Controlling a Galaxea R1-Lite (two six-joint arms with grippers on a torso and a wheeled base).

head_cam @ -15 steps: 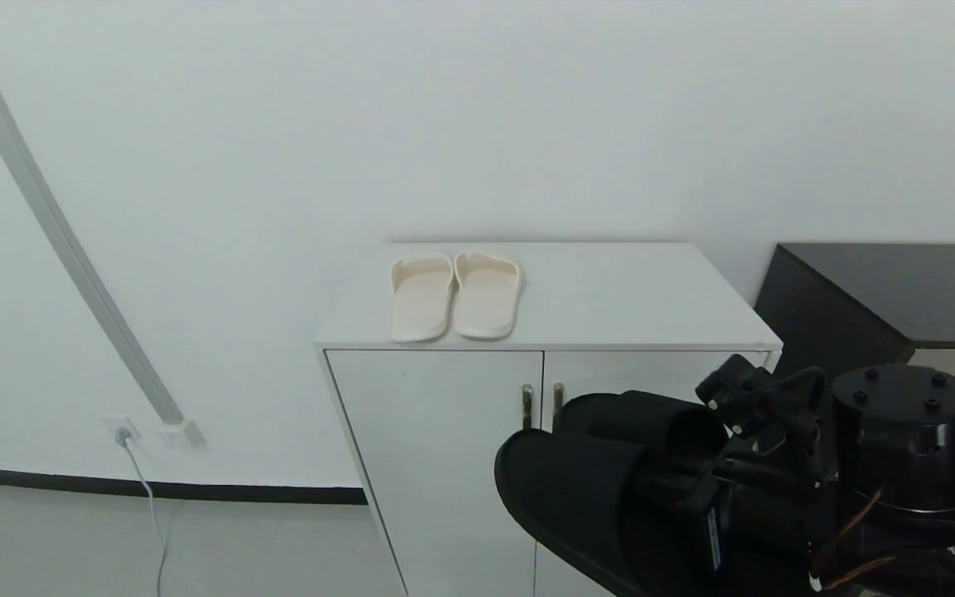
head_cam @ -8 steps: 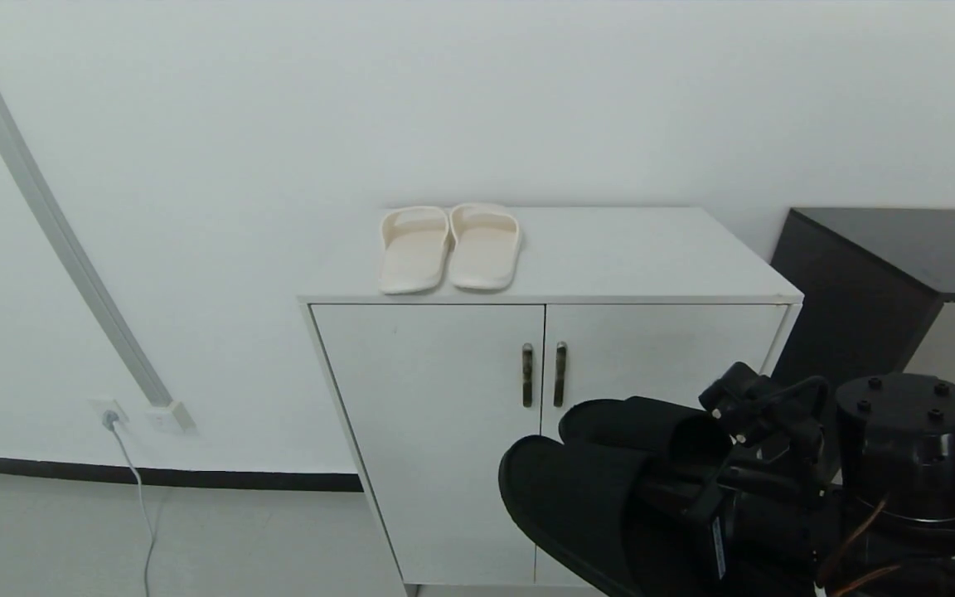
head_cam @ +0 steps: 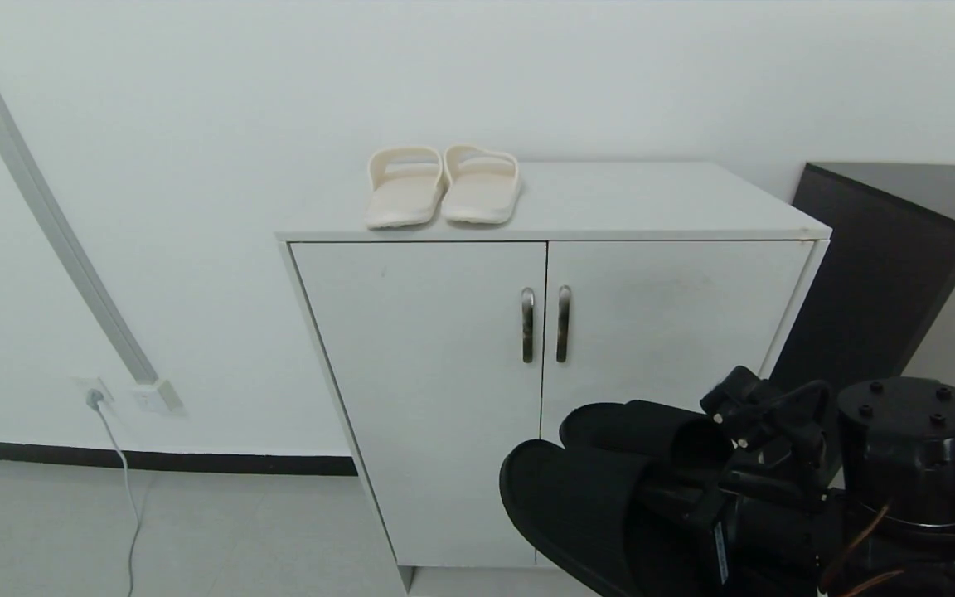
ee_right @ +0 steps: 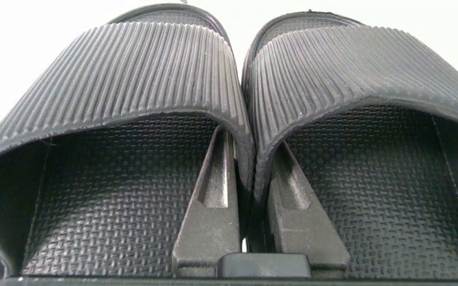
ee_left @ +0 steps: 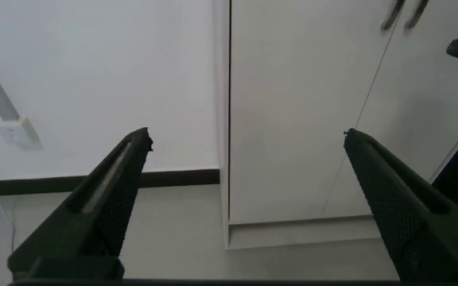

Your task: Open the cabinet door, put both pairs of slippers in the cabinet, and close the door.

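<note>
My right tool (ee_right: 250,151) pinches the black slippers (head_cam: 593,497) together before the shut cabinet (head_cam: 428,398). The cream slippers (head_cam: 443,186) sit on top (left half); my left tool (ee_left: 246,137) gapes empty, well above the floor (ee_left: 173,230).

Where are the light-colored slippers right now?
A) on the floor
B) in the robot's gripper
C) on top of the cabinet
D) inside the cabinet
C: the cream slippers lie side by side on top of the white cabinet, whose doors are shut; the right gripper holds the black slippers.
</note>
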